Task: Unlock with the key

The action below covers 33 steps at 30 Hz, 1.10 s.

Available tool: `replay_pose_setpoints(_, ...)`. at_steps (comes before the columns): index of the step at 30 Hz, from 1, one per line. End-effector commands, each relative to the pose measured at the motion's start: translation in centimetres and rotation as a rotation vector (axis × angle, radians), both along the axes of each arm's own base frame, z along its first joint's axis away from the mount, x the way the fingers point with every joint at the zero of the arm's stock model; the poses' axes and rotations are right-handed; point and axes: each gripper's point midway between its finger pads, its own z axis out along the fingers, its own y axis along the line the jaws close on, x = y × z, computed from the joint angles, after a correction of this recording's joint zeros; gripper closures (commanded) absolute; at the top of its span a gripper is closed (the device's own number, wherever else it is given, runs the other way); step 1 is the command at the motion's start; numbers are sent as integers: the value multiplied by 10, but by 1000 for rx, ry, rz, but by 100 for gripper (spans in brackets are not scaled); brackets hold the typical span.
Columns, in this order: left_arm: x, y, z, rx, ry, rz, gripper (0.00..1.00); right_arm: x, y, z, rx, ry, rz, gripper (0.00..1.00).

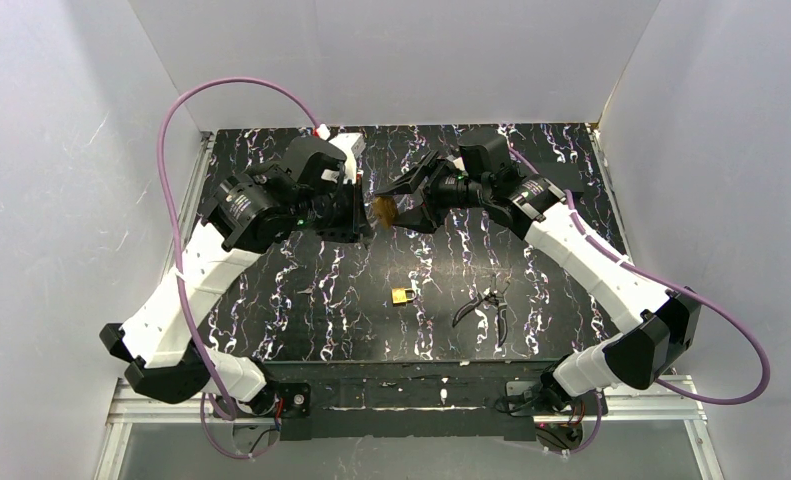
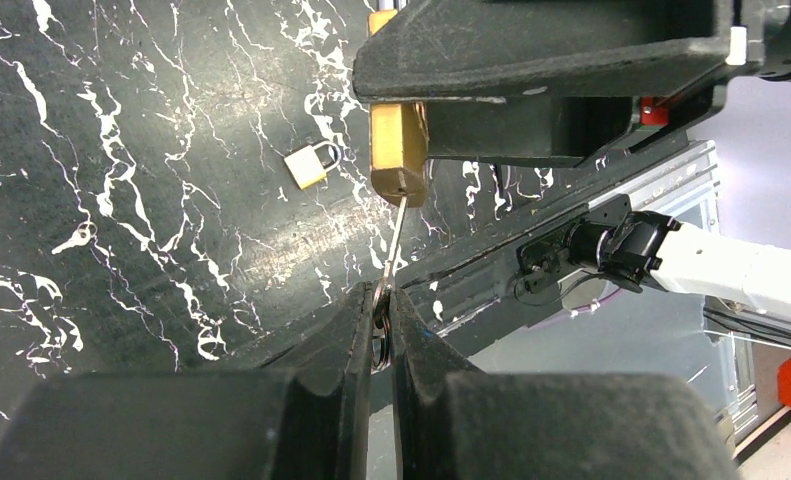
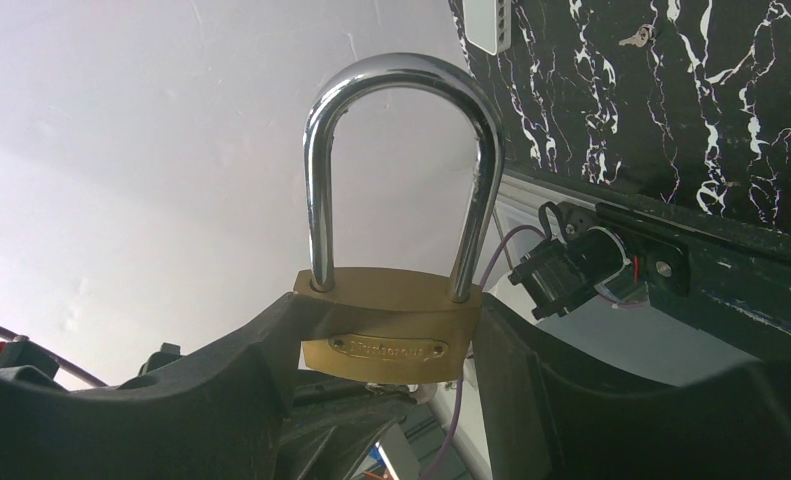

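My left gripper (image 2: 376, 322) pinches the key (image 2: 396, 235), its tip at the bottom of the padlock (image 2: 398, 150) clamped in my right gripper (image 3: 383, 345); the shackle (image 3: 321, 180) sits shut, so turning remains.

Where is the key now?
In the left wrist view, the key is pinched between the left fingers, its tip at the brass padlock in the right fingers.

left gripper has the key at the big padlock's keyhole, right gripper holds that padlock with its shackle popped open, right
No: the shackle is closed, both legs seated in the padlock body, as the right wrist view shows. The rest is right.
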Motion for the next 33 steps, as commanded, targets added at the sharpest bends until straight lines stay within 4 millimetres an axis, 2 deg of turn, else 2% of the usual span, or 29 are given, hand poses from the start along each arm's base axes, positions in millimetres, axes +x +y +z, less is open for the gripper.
replay_pose_setpoints(1, -2, 5, 1, -9, -5, 4, 100, -2, 0, 50, 114, -134, 14, 99)
replay_pose_setpoints(14, 4, 3, -4, -10, 0, 8, 100, 0, 1, 48, 108, -129, 9, 99)
replay_pose_setpoints(33, 18, -3, 5, -12, -17, 28, 100, 3, -5, 49, 27, -194, 9, 99)
